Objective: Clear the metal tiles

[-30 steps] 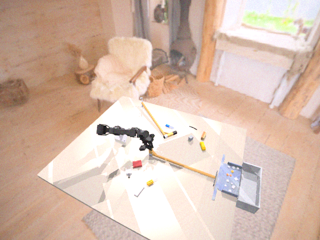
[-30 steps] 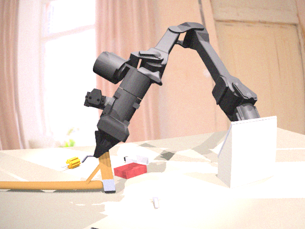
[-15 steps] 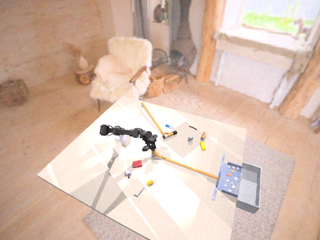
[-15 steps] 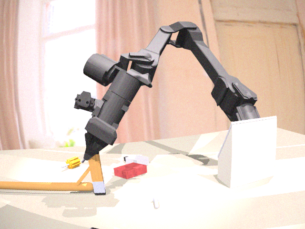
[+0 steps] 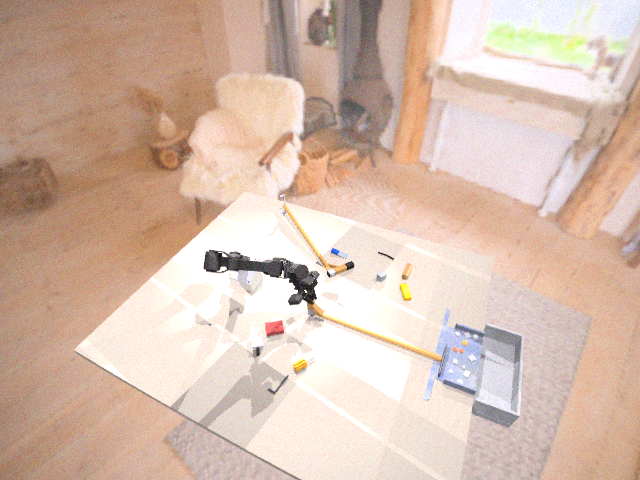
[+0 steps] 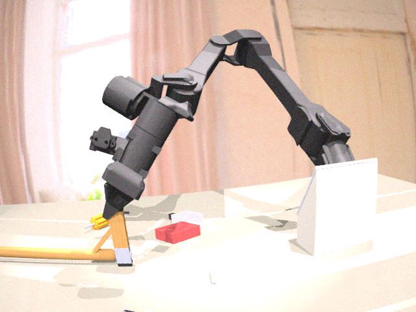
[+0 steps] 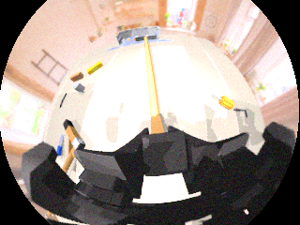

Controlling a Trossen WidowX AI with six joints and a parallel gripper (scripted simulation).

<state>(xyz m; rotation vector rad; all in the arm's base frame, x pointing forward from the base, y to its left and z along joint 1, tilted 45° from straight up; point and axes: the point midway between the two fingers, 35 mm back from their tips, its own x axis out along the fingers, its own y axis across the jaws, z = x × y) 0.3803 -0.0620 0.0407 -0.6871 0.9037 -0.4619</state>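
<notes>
My gripper (image 5: 311,301) (image 6: 113,214) (image 7: 157,129) is shut on the upright wooden grip of the long scraper (image 5: 379,337) (image 6: 50,253) (image 7: 151,84). Its shaft runs low over the table to the blade (image 5: 443,361), which stands at the near end of the steel bench plate (image 5: 471,384). Several metal tiles lie spread on the plate beyond the blade, among them a white tile (image 5: 466,373) and an orange tile (image 5: 464,343). The grey catch box (image 5: 496,409) (image 7: 141,34) adjoins the plate's far end; I see no tile in it. Whether the grip's foot touches the table I cannot tell.
A second wooden-handled tool (image 5: 305,235) lies left of the arm's reach line. A red block (image 5: 274,328) (image 6: 177,232), yellow screwdriver (image 5: 299,364) (image 7: 227,102) and hex key (image 5: 279,384) lie on the other side. A yellow block (image 5: 405,291) (image 7: 95,67) and grey cube (image 5: 381,276) lie off the shaft.
</notes>
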